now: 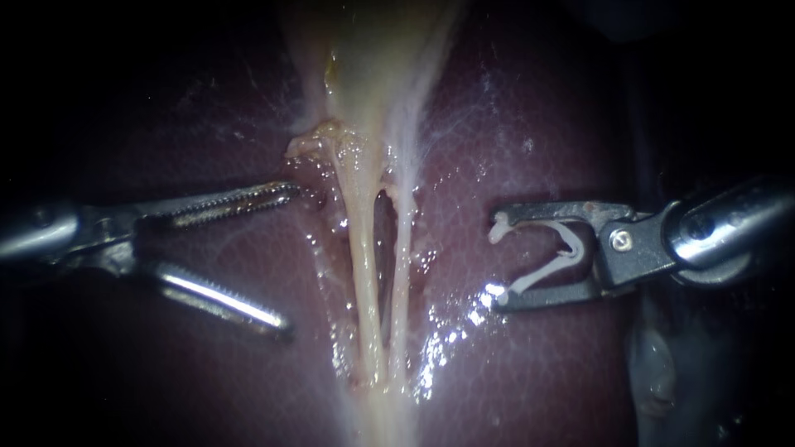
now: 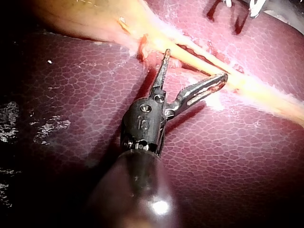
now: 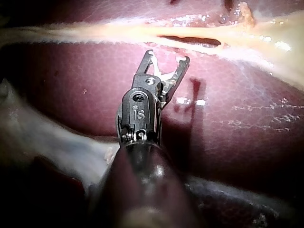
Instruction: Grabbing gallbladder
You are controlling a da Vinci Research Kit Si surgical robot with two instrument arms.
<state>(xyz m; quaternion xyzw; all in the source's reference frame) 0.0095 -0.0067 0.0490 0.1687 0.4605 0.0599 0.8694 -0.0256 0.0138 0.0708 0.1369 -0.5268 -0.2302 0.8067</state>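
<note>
The liver [image 1: 530,165] is shown as a dark red, finely mottled surface with wet highlights. Two strands are seen running side by side across it: a thicker yellowish tube [image 1: 364,273] and a thinner whitish tube [image 1: 401,273]. They are separated at mid-length by a narrow slit. A thin whitish film [image 1: 489,83] is spread over the liver beside them. A white clip [image 1: 553,252], its arms apart, is seen well clear of both tubes. Pale soft tissue [image 1: 654,364] is seen at the liver's edge.

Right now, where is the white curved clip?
In the endoscope view, the white curved clip sits in the right instrument's pincer, right of the two pale tubes, over the dark red liver.
</note>
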